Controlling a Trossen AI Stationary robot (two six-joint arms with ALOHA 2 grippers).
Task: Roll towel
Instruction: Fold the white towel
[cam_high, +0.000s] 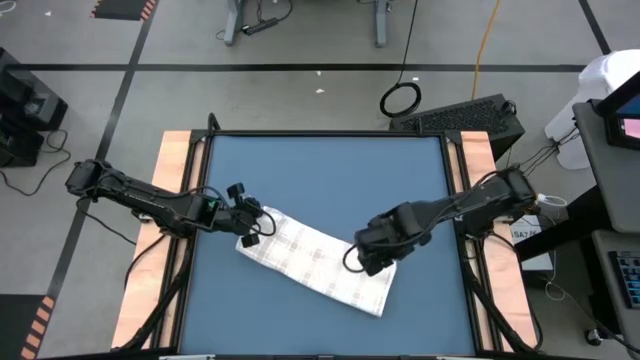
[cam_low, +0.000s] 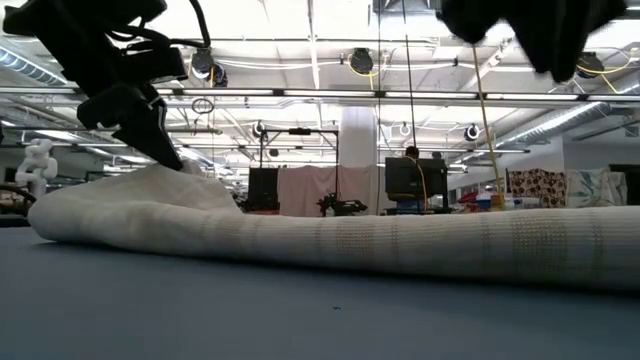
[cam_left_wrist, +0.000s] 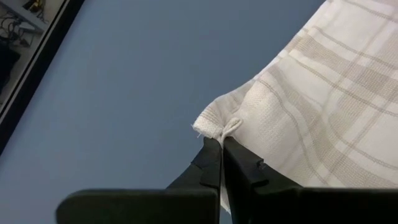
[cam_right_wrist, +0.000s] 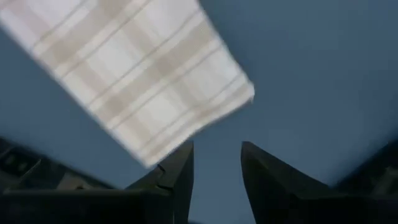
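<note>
Near the middle of the blue tabletop (cam_high: 320, 170), toward its front edge, the towel (cam_high: 315, 260) lay folded into a long strip running diagonally from the left side toward the front right. The left claw (cam_left_wrist: 221, 146) was pinched together on the towel's left corner, lifting it slightly off the surface. The right claw (cam_right_wrist: 216, 163) hung above the towel's right end, fingers apart and holding nothing.
</note>
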